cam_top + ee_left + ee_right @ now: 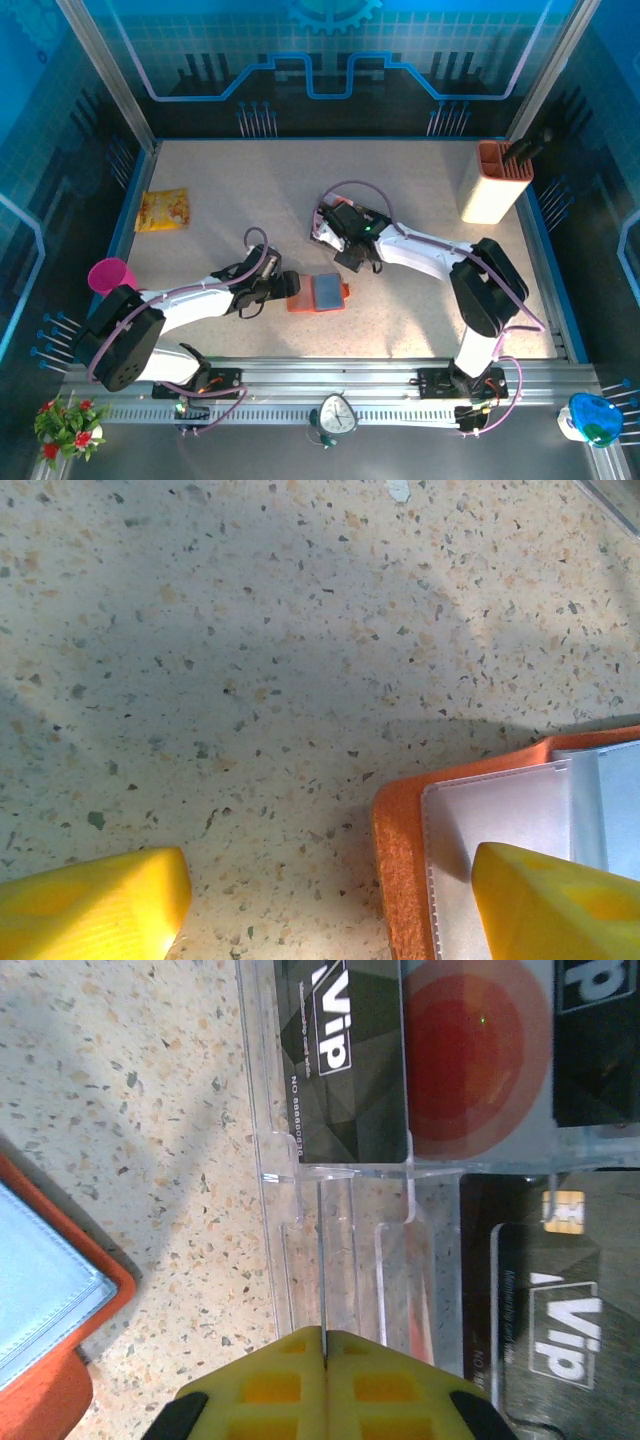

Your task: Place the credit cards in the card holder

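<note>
The card holder point(322, 293) lies open and flat near the middle of the scene. It is orange-red at the edges, with its grey-clear pockets facing up. The credit cards point(345, 1060) lie flat and face up just on its far side. They are black with white "Vip" lettering, and one shows a red disc.

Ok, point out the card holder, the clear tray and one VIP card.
card holder point(322, 293), top external view, grey-blue inner pocket.
clear plastic tray point(345, 1240), right wrist view, bare floor between dividers.
black VIP card point(345, 1070), right wrist view, middle of its dark face.
</note>
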Controlling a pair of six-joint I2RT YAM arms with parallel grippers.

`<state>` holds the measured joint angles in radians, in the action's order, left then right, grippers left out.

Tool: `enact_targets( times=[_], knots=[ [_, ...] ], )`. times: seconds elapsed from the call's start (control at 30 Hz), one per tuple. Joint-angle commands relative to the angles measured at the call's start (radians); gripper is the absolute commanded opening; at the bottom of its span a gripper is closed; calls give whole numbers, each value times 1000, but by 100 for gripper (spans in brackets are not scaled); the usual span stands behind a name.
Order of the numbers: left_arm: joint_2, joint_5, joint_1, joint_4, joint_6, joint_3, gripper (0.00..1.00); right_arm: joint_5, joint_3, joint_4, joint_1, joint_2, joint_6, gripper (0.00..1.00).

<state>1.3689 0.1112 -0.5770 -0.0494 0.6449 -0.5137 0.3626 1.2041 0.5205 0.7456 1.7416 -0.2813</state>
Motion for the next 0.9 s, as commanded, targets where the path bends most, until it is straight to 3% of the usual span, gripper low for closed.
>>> enact_targets(
  times=[0.0, 0.17, 0.33, 0.6, 0.87],
  knots=[
    [54, -8, 4, 39, -25, 7, 78, 15, -5, -10, 20, -66, -18, 0],
    [51, -8, 4, 36, -28, 6, 78, -32, 3, -5, 46, -147, 45, 0],
    [48, -2, 3, 25, -33, 3, 77, -181, -41, -62, 45, -228, 242, 0],
    [41, 6, 4, 6, -38, -4, 77, -421, -230, -308, 42, -264, 653, 0],
    [30, 17, 5, -9, -40, -8, 77, -534, -396, -541, 31, -220, 890, 0]
  ],
)
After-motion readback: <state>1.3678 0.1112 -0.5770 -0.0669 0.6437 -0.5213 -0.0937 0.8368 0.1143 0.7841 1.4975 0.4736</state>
